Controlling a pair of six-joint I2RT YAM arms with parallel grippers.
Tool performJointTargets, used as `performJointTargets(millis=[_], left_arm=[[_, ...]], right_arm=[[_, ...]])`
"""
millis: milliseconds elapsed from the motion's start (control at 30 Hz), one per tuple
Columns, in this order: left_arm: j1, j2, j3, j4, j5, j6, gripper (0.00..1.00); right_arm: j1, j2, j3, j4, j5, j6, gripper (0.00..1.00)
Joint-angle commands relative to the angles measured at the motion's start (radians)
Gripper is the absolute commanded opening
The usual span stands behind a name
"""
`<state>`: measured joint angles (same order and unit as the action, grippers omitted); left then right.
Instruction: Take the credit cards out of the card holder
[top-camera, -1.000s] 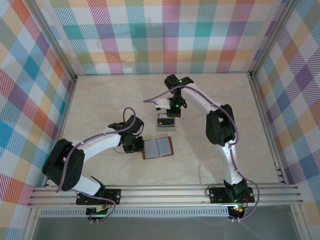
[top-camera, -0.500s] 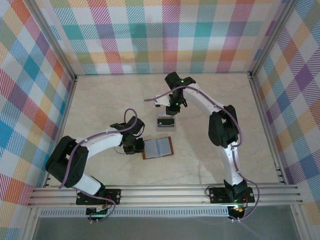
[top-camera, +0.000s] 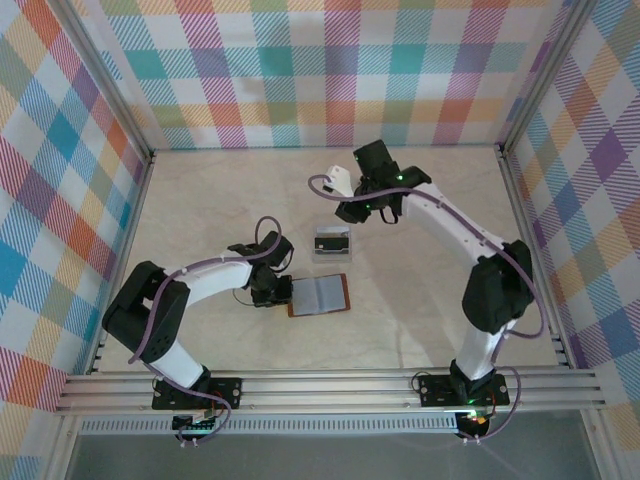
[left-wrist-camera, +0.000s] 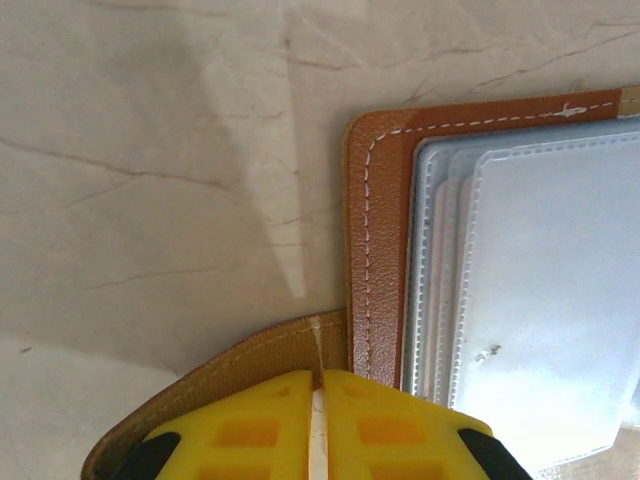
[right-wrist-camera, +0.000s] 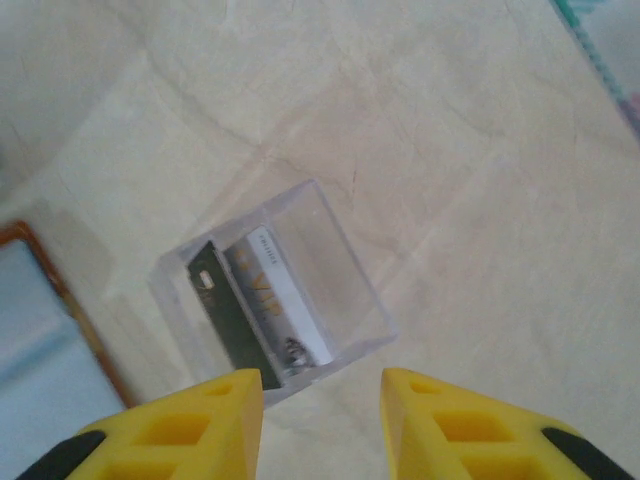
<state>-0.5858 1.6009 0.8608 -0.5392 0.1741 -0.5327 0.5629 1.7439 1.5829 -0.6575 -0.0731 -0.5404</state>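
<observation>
Card holder (top-camera: 320, 295) open on tabletop (top-camera: 220, 200), left end effector (left-wrist-camera: 320, 400) closed, apparently pinching its flap, right end effector (right-wrist-camera: 320, 388) parted, empty, above clear tray (right-wrist-camera: 345, 250) of credit cards (right-wrist-camera: 285, 290)

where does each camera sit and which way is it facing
top external: above and behind the bases, looking down on the table; left arm, right arm, card holder and tray show.
left wrist: on the left arm, facing down at the card holder's corner; left pincer shut on it.
right wrist: on the right arm, facing down at the tray with cards; right pincer open.
shared: top external and right wrist both catch tray and card holder.
</observation>
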Motion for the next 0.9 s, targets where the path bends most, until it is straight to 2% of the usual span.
performJointTargets(millis=[0,167,433,600,867], left_arm=[[0.006,0.015,0.034,0.000,-0.001,0.030,0.11],[0.011,-0.022,0.045,-0.013,-0.012,0.025,0.11],[0.033,-0.033,0.075,-0.026,0.009,0.045,0.08],[0.041,0.016,0.063,-0.009,0.034,0.059,0.06],[0.049,0.032,-0.001,0.022,0.012,0.071,0.06]], right_arm=[[0.043,-0.083,-0.109,0.107,0.030,0.319,0.38],[0.100,-0.172,-0.246,0.156,0.050,0.667,0.36],[0.154,-0.197,-0.418,0.227,-0.067,1.108,0.29],[0.166,-0.168,-0.454,0.227,-0.113,1.243,0.28],[0.208,-0.082,-0.461,0.303,-0.231,1.306,0.27]])
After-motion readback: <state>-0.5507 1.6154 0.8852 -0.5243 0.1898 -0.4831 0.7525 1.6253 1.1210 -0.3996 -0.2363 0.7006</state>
